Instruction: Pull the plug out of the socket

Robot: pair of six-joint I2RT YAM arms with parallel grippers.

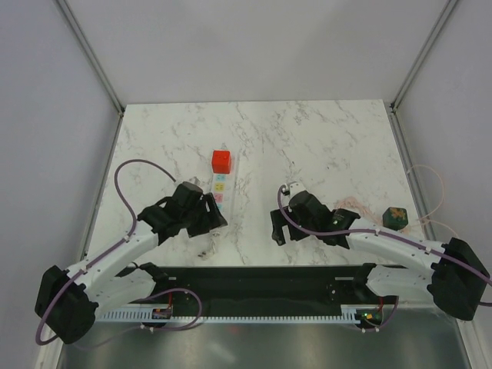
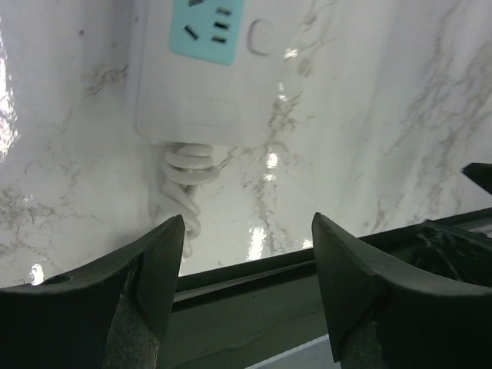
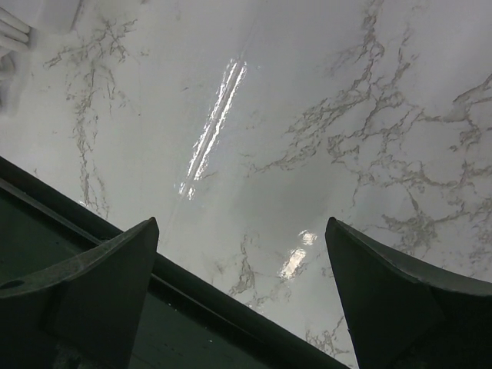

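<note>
Marble table (image 1: 307,138), plug (image 1: 221,161) on socket (image 1: 219,188)

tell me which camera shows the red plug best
Top external: the plug shows whole, a red-orange cube at the far end of the socket. The left wrist view catches only the socket's near end and its cord, not the plug. The right wrist view shows mostly the marble table, no plug.

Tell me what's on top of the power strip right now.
The red plug sits on the far end of the power strip. Its underside is covered, so whether it is still seated in an outlet cannot be seen.
</note>
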